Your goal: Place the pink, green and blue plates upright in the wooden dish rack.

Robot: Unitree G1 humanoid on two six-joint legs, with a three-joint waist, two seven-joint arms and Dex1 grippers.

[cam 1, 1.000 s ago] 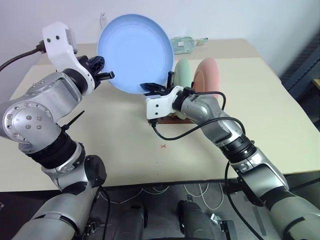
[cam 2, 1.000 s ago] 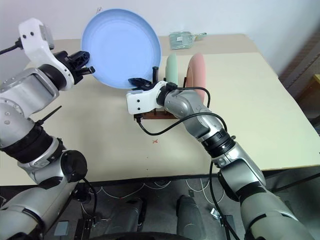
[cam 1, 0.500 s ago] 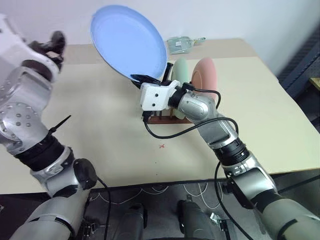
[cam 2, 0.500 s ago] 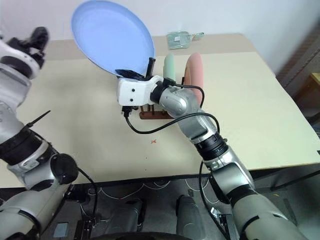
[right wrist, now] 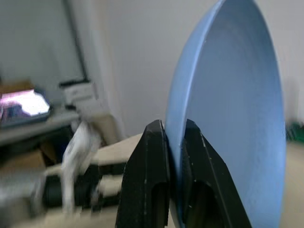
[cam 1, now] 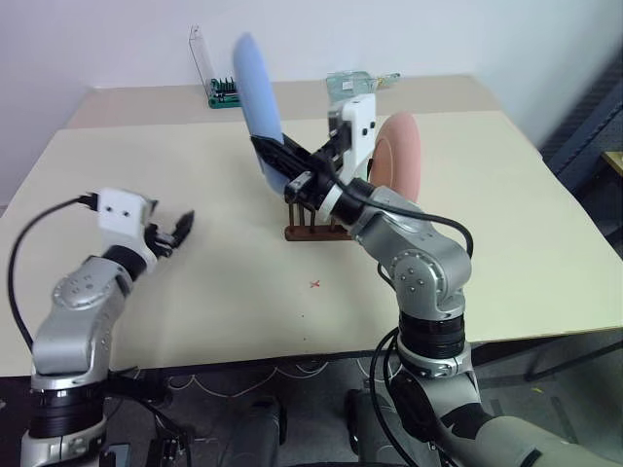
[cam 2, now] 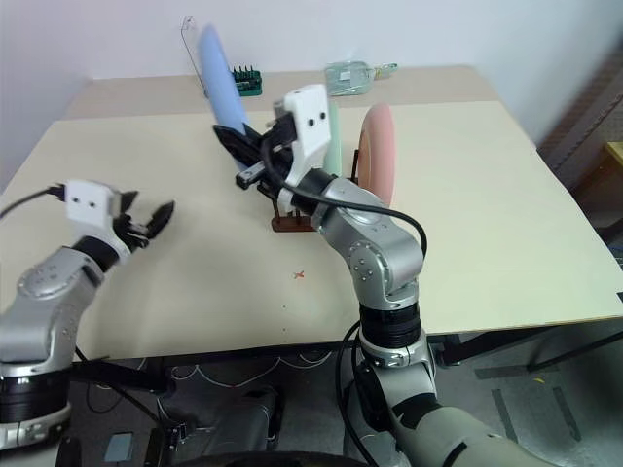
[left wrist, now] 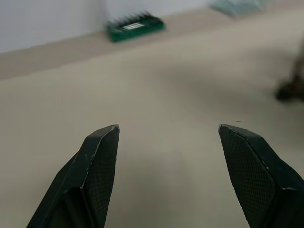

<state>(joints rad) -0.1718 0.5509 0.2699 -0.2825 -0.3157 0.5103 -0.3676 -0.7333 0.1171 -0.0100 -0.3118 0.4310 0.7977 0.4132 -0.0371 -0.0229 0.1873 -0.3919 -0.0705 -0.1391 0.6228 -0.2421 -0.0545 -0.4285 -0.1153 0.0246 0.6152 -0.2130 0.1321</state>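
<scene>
The light blue plate (cam 1: 257,101) stands on edge in the air, just left of and above the wooden dish rack (cam 1: 310,230). My right gripper (cam 1: 280,156) is shut on its lower rim; the right wrist view shows both fingers (right wrist: 152,156) clamping the blue plate (right wrist: 232,118). In the rack the pink plate (cam 1: 399,151) stands upright. Beside it a sliver of the green plate (cam 2: 334,146) shows behind my right wrist. My left gripper (cam 1: 179,230) hangs low over the table at the left, open with nothing between its fingers (left wrist: 102,147).
A green tray of screwdriver bits (cam 1: 224,95) with a clear upright stand sits at the table's back edge. A clear glass object (cam 1: 358,84) lies at the back, behind the rack. Bare tabletop (cam 1: 214,292) spreads in front of and left of the rack.
My left gripper let go of the blue plate, opened and dropped down to the left. My right wrist rolled, turning the plate from face-on to edge-on.
</scene>
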